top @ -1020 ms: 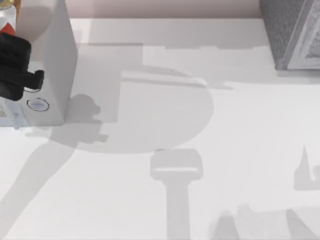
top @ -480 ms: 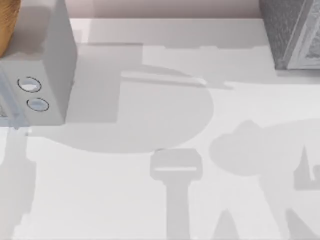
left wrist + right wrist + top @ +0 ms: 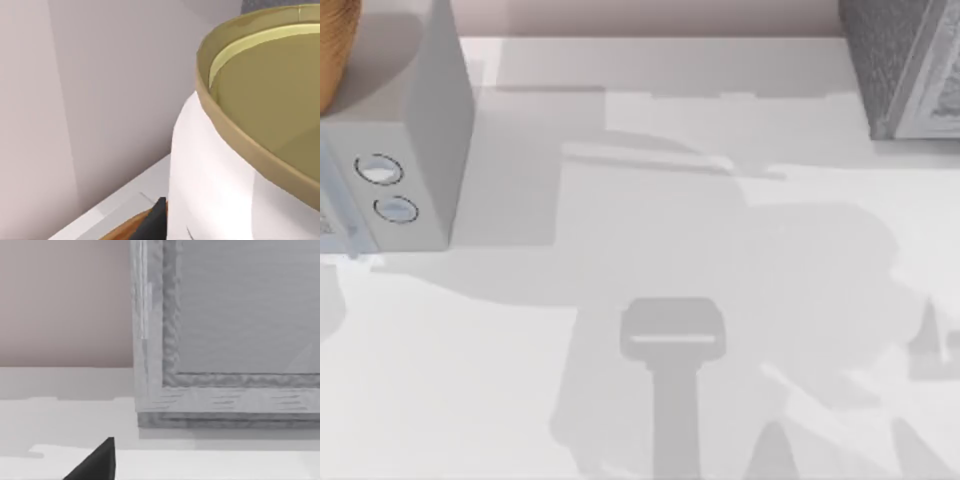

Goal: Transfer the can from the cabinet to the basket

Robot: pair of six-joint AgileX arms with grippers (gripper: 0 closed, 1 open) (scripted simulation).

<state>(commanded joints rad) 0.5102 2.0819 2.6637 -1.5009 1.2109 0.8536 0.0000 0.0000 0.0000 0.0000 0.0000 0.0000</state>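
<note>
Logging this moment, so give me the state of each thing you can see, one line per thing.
can: close against the left wrist camera, gold top showing, upright or tilted unclear.
basket: at the table's far left corner, partly visible.
cabinet: at the far right, front panel shut.
box with two dials: standing under the basket.

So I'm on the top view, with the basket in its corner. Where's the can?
Observer: The left wrist view has the can close up, gold top showing.
Operator: Is it near the basket?
Observer: Yes, the basket shows its orange-brown edge just beside the can there.
Operator: And the right arm?
Observer: Its wrist view faces the cabinet, looking at the pale front panel.
</note>
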